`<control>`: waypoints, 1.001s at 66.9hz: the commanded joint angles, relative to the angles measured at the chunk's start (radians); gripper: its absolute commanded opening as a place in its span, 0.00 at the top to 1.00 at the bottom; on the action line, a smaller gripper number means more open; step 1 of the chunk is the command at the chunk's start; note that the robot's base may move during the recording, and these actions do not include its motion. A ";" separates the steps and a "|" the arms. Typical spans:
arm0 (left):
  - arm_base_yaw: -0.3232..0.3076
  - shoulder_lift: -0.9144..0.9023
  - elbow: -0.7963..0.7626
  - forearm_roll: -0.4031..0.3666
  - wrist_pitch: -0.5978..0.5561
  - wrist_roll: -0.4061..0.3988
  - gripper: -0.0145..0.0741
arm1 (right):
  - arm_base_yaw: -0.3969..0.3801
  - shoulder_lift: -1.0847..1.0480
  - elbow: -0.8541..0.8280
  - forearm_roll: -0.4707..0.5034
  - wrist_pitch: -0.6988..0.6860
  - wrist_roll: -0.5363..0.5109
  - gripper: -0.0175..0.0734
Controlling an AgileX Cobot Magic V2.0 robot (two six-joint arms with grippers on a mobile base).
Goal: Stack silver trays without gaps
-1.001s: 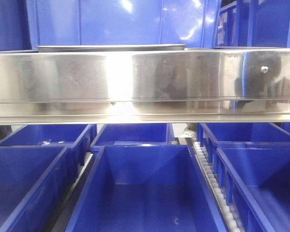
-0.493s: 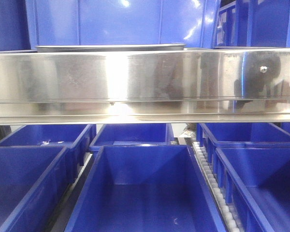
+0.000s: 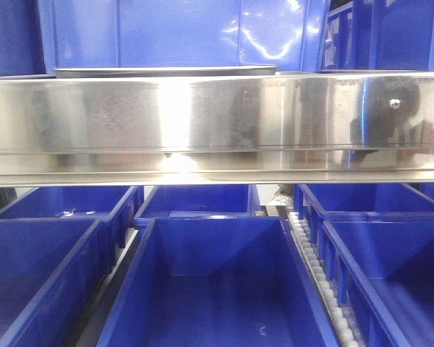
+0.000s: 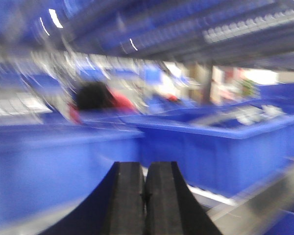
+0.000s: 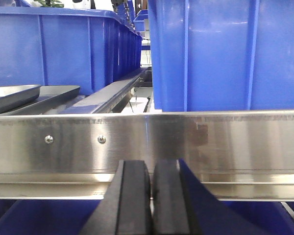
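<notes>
Both jaws pressed together, empty; steel rail (image 3: 217, 126) spans blue bins (image 3: 217, 289).

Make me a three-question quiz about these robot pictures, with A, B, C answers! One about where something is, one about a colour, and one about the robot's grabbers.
1. Where do the silver trays lie in the right wrist view?
A. behind the steel rail, at the left
B. inside a bin
C. between the fingers

2. What colour are the plastic bins?
A. red
B. green
C. blue

3. How do the left gripper and right gripper stand?
A. both wide open
B. both shut, holding nothing
C. each holding a tray

Answers: 1 A, the trays sit beyond the rail's top edge. 2 C, every bin is blue. 3 B, the black pads meet with nothing between.
</notes>
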 commanded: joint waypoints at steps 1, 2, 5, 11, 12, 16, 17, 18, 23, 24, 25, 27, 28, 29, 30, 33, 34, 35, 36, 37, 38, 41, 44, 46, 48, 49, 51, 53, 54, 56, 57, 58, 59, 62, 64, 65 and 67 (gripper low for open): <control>0.106 -0.028 0.057 -0.162 -0.026 0.168 0.84 | -0.004 -0.005 0.000 0.001 -0.014 -0.008 0.83; 0.128 -0.034 0.069 -0.188 -0.028 0.188 0.84 | -0.004 -0.005 0.000 0.001 -0.014 -0.008 0.83; 0.202 -0.053 0.106 -0.242 -0.028 0.231 0.84 | -0.004 -0.005 0.000 0.001 -0.014 -0.008 0.83; 0.329 -0.092 0.195 -0.254 -0.026 0.242 0.84 | -0.004 -0.005 0.000 0.001 -0.014 -0.008 0.83; 0.355 -0.103 0.214 -0.254 -0.026 0.242 0.84 | -0.004 -0.005 0.000 0.001 -0.014 -0.008 0.83; 0.425 -0.141 0.262 -0.252 -0.020 0.243 0.84 | -0.004 -0.005 0.000 0.001 -0.014 -0.008 0.83; 0.439 -0.150 0.279 -0.252 -0.017 0.243 0.84 | -0.004 -0.005 0.000 0.001 -0.014 -0.008 0.83; 0.453 -0.159 0.291 -0.252 -0.015 0.243 0.84 | -0.004 -0.005 0.000 0.001 -0.014 -0.008 0.83; 0.524 -0.207 0.344 -0.252 -0.002 0.243 0.84 | -0.004 -0.005 0.000 0.001 -0.014 -0.008 0.83; 0.536 -0.216 0.359 -0.252 -0.001 0.243 0.84 | -0.004 -0.005 0.000 0.001 -0.014 -0.008 0.83; 0.546 -0.226 0.368 -0.252 -0.001 0.243 0.84 | -0.004 -0.005 0.000 0.001 -0.014 -0.008 0.83; 0.563 -0.244 0.387 -0.252 -0.001 0.243 0.84 | -0.004 -0.005 0.000 0.001 -0.014 -0.008 0.83; 0.570 -0.254 0.396 -0.252 -0.001 0.243 0.84 | -0.004 -0.005 0.000 0.001 -0.014 -0.008 0.83; 0.577 -0.264 0.405 -0.250 -0.001 0.243 0.84 | -0.004 -0.005 0.000 0.001 -0.014 -0.008 0.83; 0.583 -0.278 0.414 -0.250 -0.001 0.243 0.84 | -0.004 -0.005 0.000 0.001 -0.014 -0.008 0.83; 0.600 -0.306 0.442 -0.243 -0.001 0.243 0.84 | -0.004 -0.005 0.000 0.001 -0.014 -0.008 0.83; 0.603 -0.315 0.450 -0.240 -0.001 0.243 0.84 | -0.004 -0.005 0.000 0.001 -0.014 -0.008 0.83; 0.606 -0.323 0.458 -0.234 -0.001 0.243 0.84 | -0.004 -0.005 0.000 0.001 -0.014 -0.008 0.83; 0.608 -0.331 0.466 -0.227 -0.001 0.243 0.84 | -0.004 -0.005 0.000 0.001 -0.014 -0.008 0.83; 0.609 -0.341 0.474 -0.225 -0.001 0.243 0.84 | -0.004 -0.005 0.000 0.001 -0.014 -0.008 0.83; 0.609 -0.348 0.486 -0.224 -0.001 0.243 0.84 | -0.004 -0.005 0.000 0.001 -0.014 -0.008 0.83; 0.609 -0.366 0.513 -0.216 -0.001 0.241 0.84 | -0.004 -0.005 0.000 0.001 -0.014 -0.008 0.83; 0.609 -0.366 0.534 -0.212 -0.001 0.241 0.84 | -0.004 -0.005 0.000 0.001 -0.014 -0.008 0.83; 0.609 -0.366 0.549 -0.209 -0.001 0.241 0.84 | -0.004 -0.005 0.000 0.001 -0.014 -0.008 0.83; 0.609 -0.366 0.567 -0.209 -0.009 0.239 0.84 | -0.004 -0.005 0.000 0.001 -0.014 -0.008 0.83; 0.609 -0.366 0.573 -0.209 -0.011 0.239 0.84 | -0.004 -0.005 0.000 0.001 -0.014 -0.008 0.83; 0.609 -0.366 0.587 -0.209 -0.014 0.239 0.84 | -0.004 -0.005 0.000 0.001 -0.014 -0.008 0.83; 0.609 -0.366 0.600 -0.209 -0.023 0.239 0.84 | -0.004 -0.005 0.000 0.001 -0.014 -0.008 0.83; 0.609 -0.366 0.600 -0.209 -0.033 0.239 0.84 | -0.004 -0.005 0.000 0.001 -0.014 -0.008 0.83; 0.609 -0.366 0.600 -0.209 -0.059 0.239 0.84 | -0.004 -0.005 0.000 0.001 -0.014 -0.008 0.83; 0.609 -0.366 0.600 -0.209 -0.065 0.239 0.84 | -0.004 -0.005 0.000 0.001 -0.014 -0.008 0.83; 0.609 -0.366 0.600 -0.207 -0.051 0.239 0.84 | -0.004 -0.005 0.000 0.001 -0.014 -0.008 0.83; 0.609 -0.366 0.600 -0.205 -0.040 0.239 0.84 | -0.004 -0.005 0.000 0.001 -0.014 -0.008 0.83; 0.609 -0.366 0.600 -0.205 -0.040 0.239 0.84 | -0.004 -0.005 0.000 0.001 -0.014 -0.008 0.83; 0.609 -0.366 0.600 -0.203 -0.040 0.239 0.84 | -0.004 -0.005 0.000 0.001 -0.014 -0.008 0.83; 0.609 -0.366 0.600 -0.203 -0.040 0.239 0.84 | -0.004 -0.005 0.000 0.001 -0.014 -0.008 0.83; 0.609 -0.366 0.600 -0.203 -0.036 0.239 0.84 | -0.004 -0.005 0.000 0.001 -0.014 -0.008 0.83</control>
